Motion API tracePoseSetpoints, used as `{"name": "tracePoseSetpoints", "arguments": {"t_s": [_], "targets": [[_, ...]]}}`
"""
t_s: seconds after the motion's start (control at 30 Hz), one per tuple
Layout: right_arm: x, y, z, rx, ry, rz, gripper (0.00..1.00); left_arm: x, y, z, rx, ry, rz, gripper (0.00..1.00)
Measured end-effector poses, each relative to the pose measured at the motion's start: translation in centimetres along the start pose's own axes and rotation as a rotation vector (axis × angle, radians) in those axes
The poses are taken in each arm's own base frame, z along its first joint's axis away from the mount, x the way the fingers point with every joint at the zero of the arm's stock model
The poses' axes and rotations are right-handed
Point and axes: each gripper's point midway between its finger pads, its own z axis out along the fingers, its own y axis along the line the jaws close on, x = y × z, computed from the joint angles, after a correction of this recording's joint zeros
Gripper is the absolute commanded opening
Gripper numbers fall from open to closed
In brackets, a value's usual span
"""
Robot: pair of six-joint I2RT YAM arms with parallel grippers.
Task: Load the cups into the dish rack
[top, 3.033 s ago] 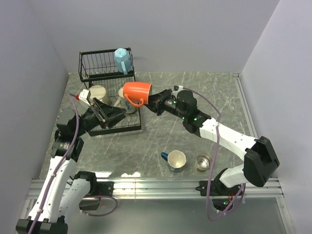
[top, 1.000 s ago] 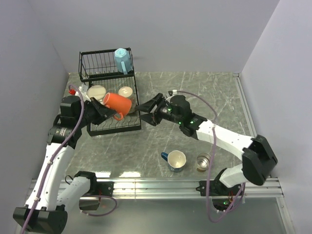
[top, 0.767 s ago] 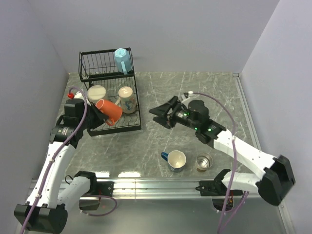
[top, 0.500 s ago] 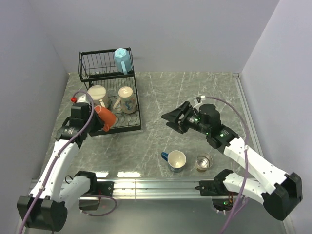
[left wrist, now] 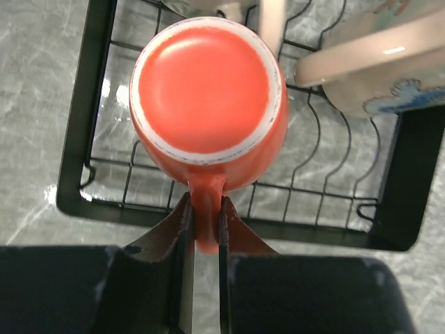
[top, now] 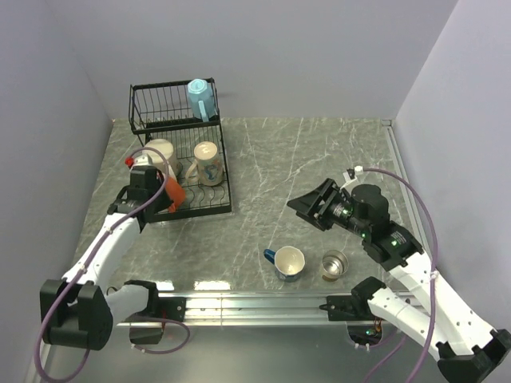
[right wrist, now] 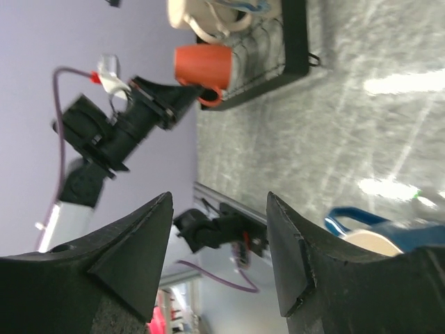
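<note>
Since three seconds ago the orange mug (top: 175,194) has passed from the right tool (top: 303,215) to the left tool (top: 165,191), and the right arm has swung back from the rack (top: 132,104) to the right front part of the bench (top: 319,152).

From above, the left tool holds the orange mug at the front left corner of the rack's lower shelf. Two cream mugs (top: 161,152) sit further back on that shelf, and a light blue mug (top: 201,99) stands at the right end of the upper basket. The right tool hangs above the bench with its jaws spread and nothing between them. Near the front edge a dark blue mug (top: 287,262) stands mouth up, with a small metal cup (top: 334,263) just beside it on the right.

In the left wrist view the left tool (left wrist: 205,216) is closed tight on the handle of the orange mug (left wrist: 207,90), which is turned bottom up over the wires of the rack (left wrist: 97,83). Whether its rim touches the wires cannot be told. One cream mug (left wrist: 375,69) lies at the upper right.

In the right wrist view the right tool (right wrist: 219,202) is wide open and empty. Past it are the orange mug (right wrist: 201,66) in the left tool (right wrist: 163,104) at the edge of the rack (right wrist: 292,42), and the dark blue mug (right wrist: 368,229) close by.
</note>
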Motion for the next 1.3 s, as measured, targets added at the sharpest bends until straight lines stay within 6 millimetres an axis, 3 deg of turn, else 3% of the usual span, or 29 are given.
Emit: {"name": "tracePoseSetpoints", "arguments": {"t_s": [0.27,0.47,0.57,0.6,0.63,0.7,0.73,0.83,1.07,1.3], "targets": [[0.7,-3.2,-1.6,0.112,0.001,-0.079,0.62,0.1,0.9,2.4,-0.058,-0.003,0.066,0.00],[0.9,-3.8,-2.4,0.117,-0.010,-0.098,0.61,-0.5,1.7,3.0,-0.104,-0.034,0.087,0.01],[1.0,-4.2,-2.5,0.125,-0.005,-0.112,0.62,-0.4,2.5,3.0,-0.152,-0.026,0.092,0.21],[1.1,-4.5,-2.5,0.135,0.001,-0.128,0.62,-0.4,2.7,3.1,-0.170,-0.019,0.095,0.40],[1.1,-4.7,-2.5,0.143,0.004,-0.134,0.62,-0.4,2.8,3.2,-0.179,-0.012,0.097,0.50],[1.3,-5.7,-2.4,0.185,0.023,-0.168,0.62,-0.1,2.9,3.6,-0.193,0.017,0.100,0.60],[1.4,-6.4,-2.3,0.210,0.035,-0.187,0.62,0.3,3.1,3.8,-0.200,0.036,0.105,0.73],[1.6,-8.3,-2.4,0.292,0.062,-0.243,0.62,1.3,3.4,3.8,-0.214,0.078,0.111,0.85],[1.3,-12.9,-4.0,0.513,0.070,-0.303,0.62,1.2,3.6,2.7,-0.225,0.096,0.105,0.87],[0.8,-15.8,-6.0,0.693,0.062,-0.312,0.57,-2.7,1.6,-0.7,-0.159,-0.016,0.023,0.88]]}}
